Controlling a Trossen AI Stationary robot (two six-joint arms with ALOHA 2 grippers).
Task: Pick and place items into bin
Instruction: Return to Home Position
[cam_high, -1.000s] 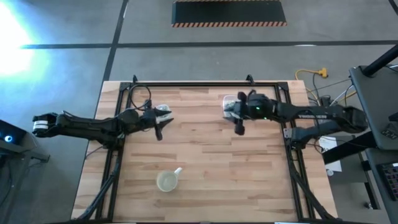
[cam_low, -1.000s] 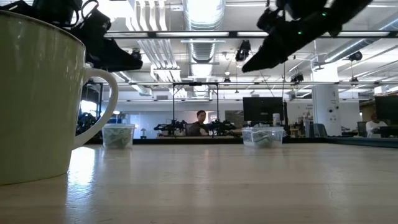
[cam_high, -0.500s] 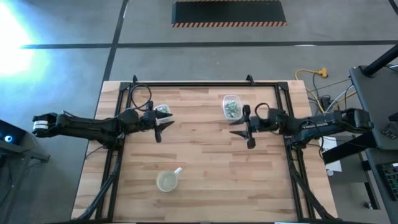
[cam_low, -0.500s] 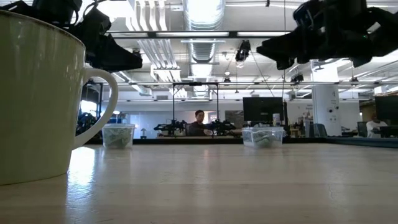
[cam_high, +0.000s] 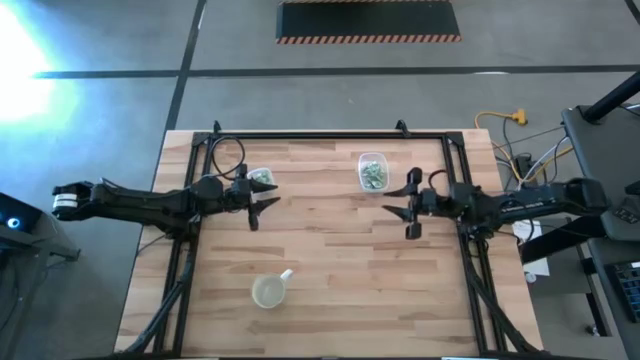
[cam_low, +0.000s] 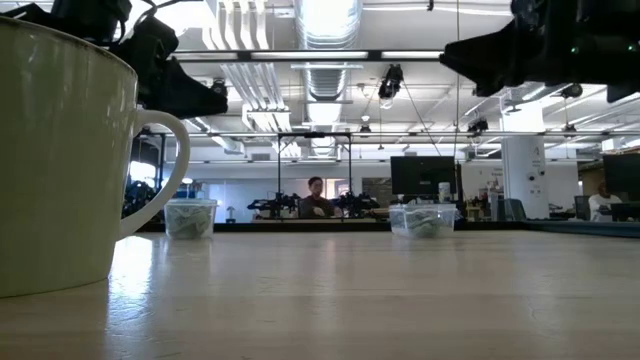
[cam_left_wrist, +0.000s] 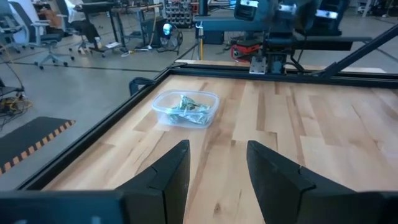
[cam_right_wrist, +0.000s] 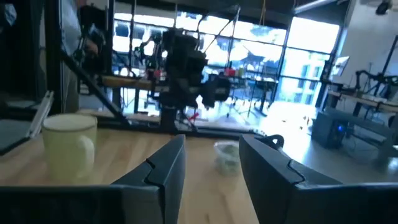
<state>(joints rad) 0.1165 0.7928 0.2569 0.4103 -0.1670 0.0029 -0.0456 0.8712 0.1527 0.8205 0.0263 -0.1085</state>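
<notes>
Both arms are hanging raised over the wooden counter (cam_high: 330, 250), which suggests the sorting is done and they are parking clear of the work. The left claw (cam_high: 262, 207) is gaping with nothing between its fingers. The right claw (cam_high: 404, 208) is facing it across the counter, likewise spread wide and empty. The green stevia packets (cam_left_wrist: 188, 107) are lying inside two clear containers: the square bin (cam_high: 261, 178) just beside the left claw, and the rectangular bin (cam_high: 372, 172) near the right claw, off to its side. The high view is giving this layout but not height, whereas the low view is showing both claws hovering well above the bins. The right wrist view is also showing the yellowish mug (cam_right_wrist: 68, 145), standing well apart from either claw.
</notes>
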